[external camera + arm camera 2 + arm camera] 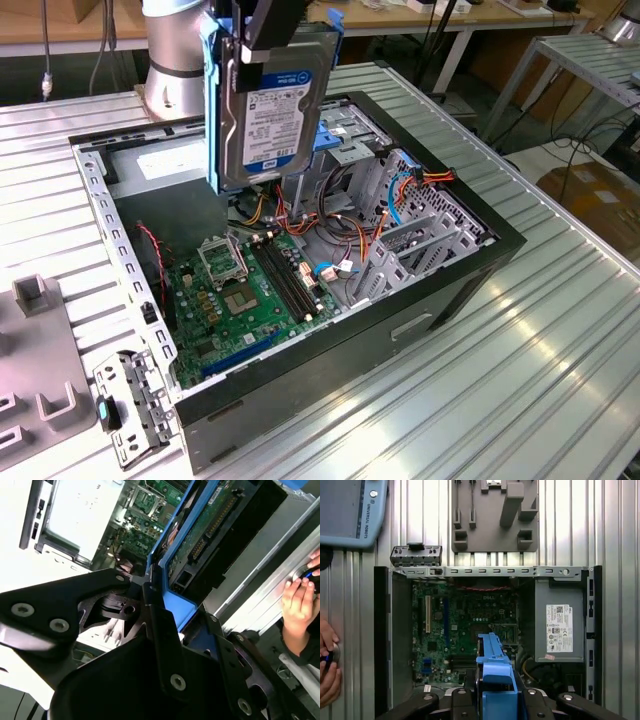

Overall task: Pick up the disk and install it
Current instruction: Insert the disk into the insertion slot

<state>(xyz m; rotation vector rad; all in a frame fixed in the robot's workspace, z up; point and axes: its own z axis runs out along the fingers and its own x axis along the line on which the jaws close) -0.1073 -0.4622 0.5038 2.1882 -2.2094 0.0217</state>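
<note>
One arm (175, 40) reaching straight down, fingers (268, 25) clamped on disk (272, 110), upright over open computer case (470, 290).

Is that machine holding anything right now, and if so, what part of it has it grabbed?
Yes. The end effector holds the disk by its top end, at the blue carrier frame. The disk hangs upright above the open computer case.

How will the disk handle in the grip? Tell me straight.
Probably stiff: the disk hangs upright from the gripper without sagging. Its metal body likely makes it heavy for its size. Its blue rails look like smooth plastic, so it might slip onto the motherboard below.
</note>
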